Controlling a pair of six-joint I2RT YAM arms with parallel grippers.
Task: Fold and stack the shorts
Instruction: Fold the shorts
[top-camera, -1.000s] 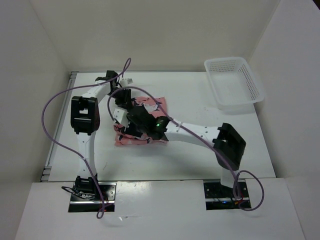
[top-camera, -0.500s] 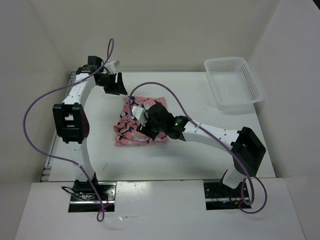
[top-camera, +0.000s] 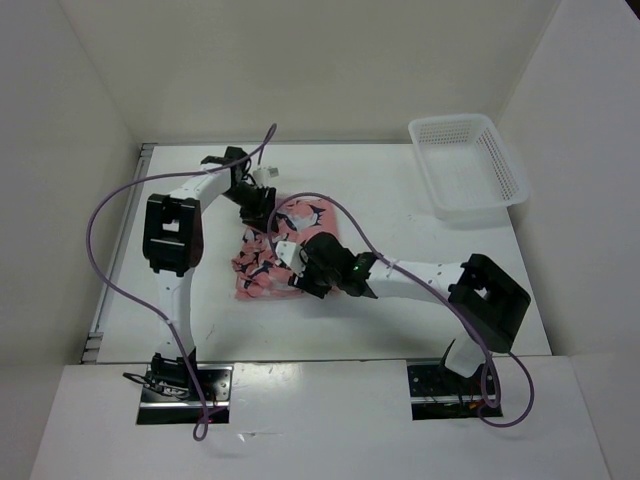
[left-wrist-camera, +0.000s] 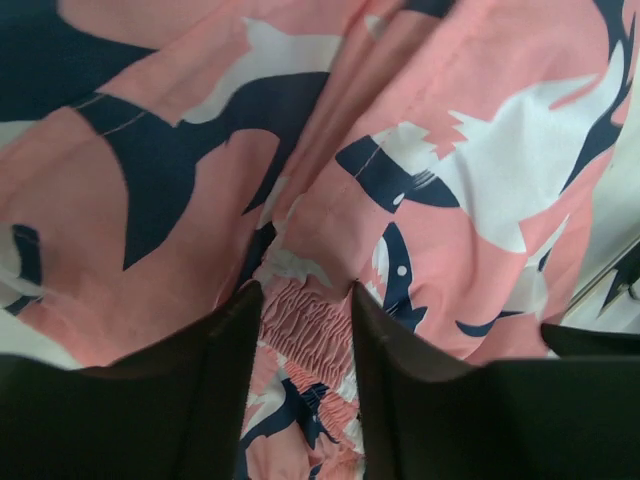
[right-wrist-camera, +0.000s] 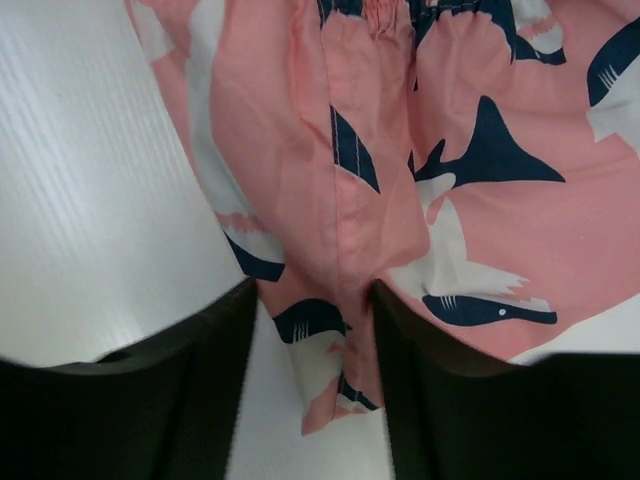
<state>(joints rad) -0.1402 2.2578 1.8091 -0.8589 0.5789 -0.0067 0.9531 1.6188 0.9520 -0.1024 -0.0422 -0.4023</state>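
- My left pincer (left-wrist-camera: 305, 300) is closing on the salmon-pink, shark-print fabric shorts (top-camera: 268, 265) at their gathered band.
- My right pincer (right-wrist-camera: 312, 295) straddles a fold of them; I cannot tell whether it grips.
- A white plastic mesh basket (top-camera: 505, 165) sits well right of the shorts.

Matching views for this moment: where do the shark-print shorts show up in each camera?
Top external: shorts bunched left of centre on the table.
Left wrist: shorts fill the frame, gathered band between the left fingers.
Right wrist: shorts upper right, a fold between the right fingers.
Shared landmark: the navy-and-white shark print, visible in all three.
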